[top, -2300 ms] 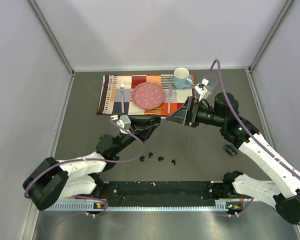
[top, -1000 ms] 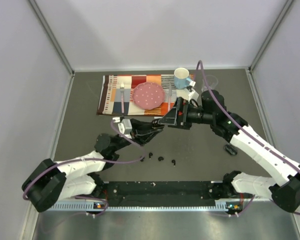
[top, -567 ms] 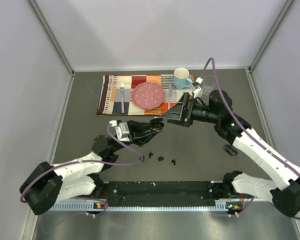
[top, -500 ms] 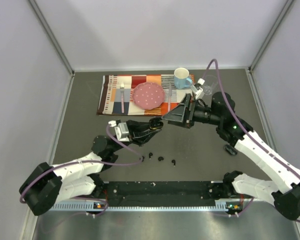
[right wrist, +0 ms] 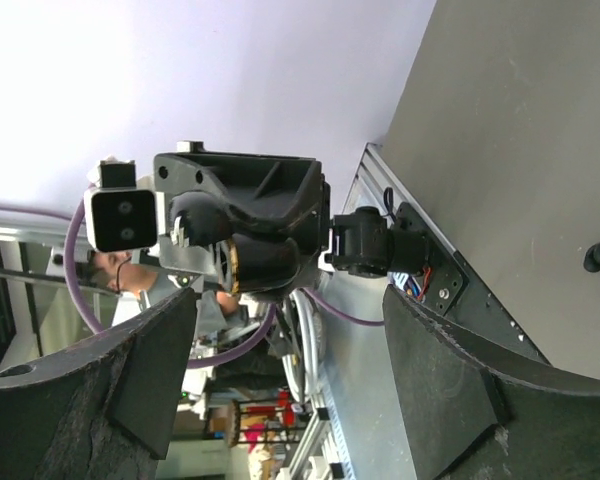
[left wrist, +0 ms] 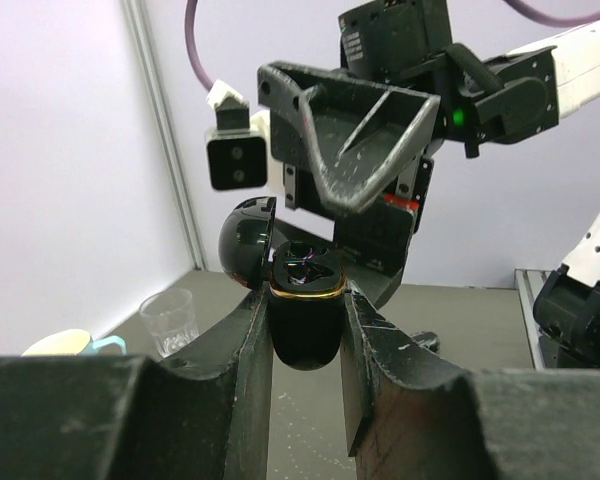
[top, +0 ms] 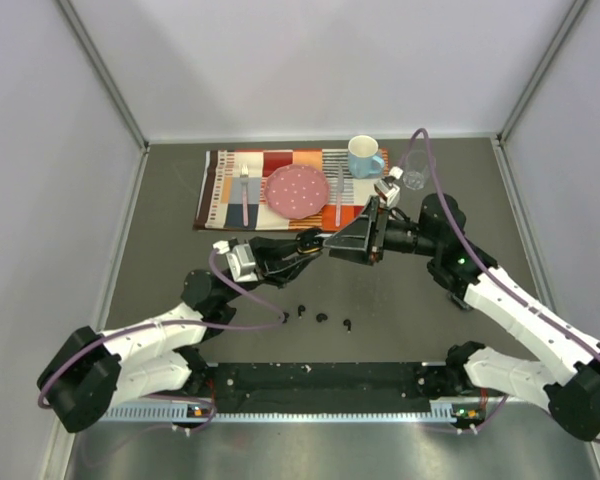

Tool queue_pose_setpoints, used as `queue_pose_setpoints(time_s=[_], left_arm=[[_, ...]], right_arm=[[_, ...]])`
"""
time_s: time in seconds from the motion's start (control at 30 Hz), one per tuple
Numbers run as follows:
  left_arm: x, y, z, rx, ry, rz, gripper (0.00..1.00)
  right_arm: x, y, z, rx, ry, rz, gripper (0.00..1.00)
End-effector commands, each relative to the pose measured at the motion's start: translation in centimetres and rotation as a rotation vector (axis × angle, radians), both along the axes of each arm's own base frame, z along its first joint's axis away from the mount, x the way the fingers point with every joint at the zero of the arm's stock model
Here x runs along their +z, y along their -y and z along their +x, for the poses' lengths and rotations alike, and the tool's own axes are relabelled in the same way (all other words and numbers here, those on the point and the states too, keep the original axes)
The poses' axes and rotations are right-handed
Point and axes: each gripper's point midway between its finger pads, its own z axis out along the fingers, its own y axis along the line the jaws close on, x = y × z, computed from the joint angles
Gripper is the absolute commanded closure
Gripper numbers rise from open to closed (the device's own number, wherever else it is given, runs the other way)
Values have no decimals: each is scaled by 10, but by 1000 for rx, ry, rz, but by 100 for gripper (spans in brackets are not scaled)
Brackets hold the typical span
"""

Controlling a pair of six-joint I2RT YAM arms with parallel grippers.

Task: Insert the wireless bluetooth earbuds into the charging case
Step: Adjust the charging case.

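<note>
left arm (top: 150, 340): reaching forward, wrist lifted | left pincer (left wrist: 305, 296): fingers pressed on both sides of the charging case (left wrist: 306, 335), held aloft | right arm (top: 510, 300): elbow bent, forearm pointing inward | right pincer (right wrist: 285, 340): jaws spread, nothing between them, tip-to-tip with the left pincer, just beside it

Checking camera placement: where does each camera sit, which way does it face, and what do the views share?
Top external: above and behind the robot, facing down at the table; the left arm and right arm both show, with the left claw facing the right claw.
Left wrist: on the left arm, facing along the left claw, shut on the open charging case, toward the right claw.
Right wrist: on the right arm, facing between its open fingers back at the left claw.
Shared: both wrist views show the charging case.
</note>
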Motion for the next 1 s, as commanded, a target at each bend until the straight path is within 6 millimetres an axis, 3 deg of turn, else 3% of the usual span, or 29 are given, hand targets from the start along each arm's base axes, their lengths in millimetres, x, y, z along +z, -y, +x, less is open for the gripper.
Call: queue_pose_setpoints(time_s=[0.0,0.23,0.4,0.5,0.67,0.7,0.83,0.97], left_arm=[[22,1,-3,-11,59,-34,100],[22,4,-4,-24,58,-25,100],[20,4,-3,-21,54,-20,100],[20,4,-2,-18,50,-20,100],[18,6,0,-18,38,-13,100],[18,7,0,-21,36,-13,100],[18,8,1,-27,26,-13,100],[18,8,1,-31,12,-18,100]], right_arm=[[19,-13,-5,60,49,62,26],[21,-24,-2,83,23,105,35],[22,-26,0,90,14,103,51],[24,-26,-5,112,26,107,54],[27,-23,-8,113,38,104,75],[27,-23,-9,113,38,100,84],[25,-21,-7,95,49,74,95],[22,-20,-4,66,61,45,100]])
